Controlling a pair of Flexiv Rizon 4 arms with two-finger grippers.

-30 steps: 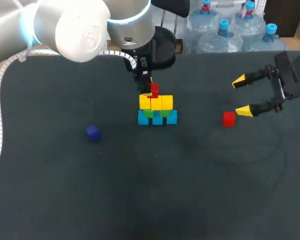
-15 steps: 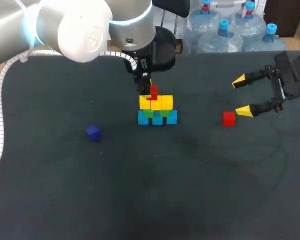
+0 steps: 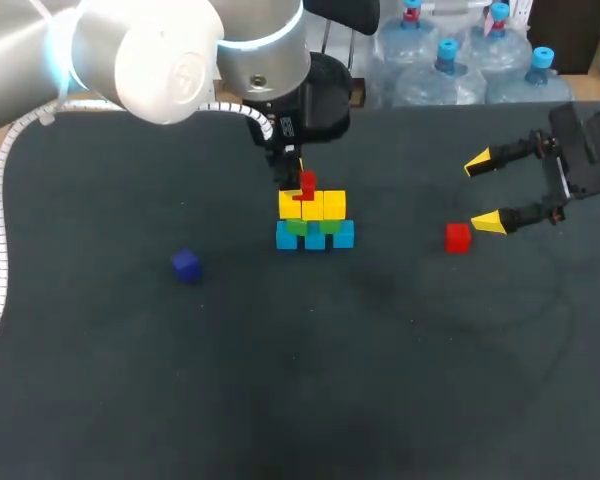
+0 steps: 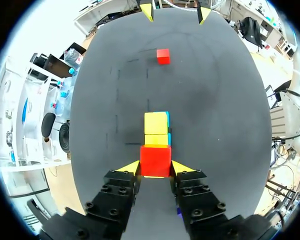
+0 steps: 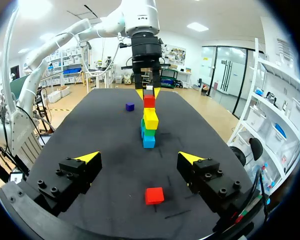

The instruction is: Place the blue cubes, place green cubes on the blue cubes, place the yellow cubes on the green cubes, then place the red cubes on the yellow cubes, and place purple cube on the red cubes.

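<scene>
my left tool (image 4: 155,169) pinches a red cube (image 4: 155,157) by opposite flat faces, yellow cubes (image 4: 156,123) just beneath it; i judge it light, rigid, slick. right tool (image 5: 140,158) stands spread.

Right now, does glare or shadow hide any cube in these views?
Head view: glare only on the left arm, no cube lost. Left wrist view: the held red cube is evenly lit. Right wrist view: the stack and loose red cube show plainly.
</scene>
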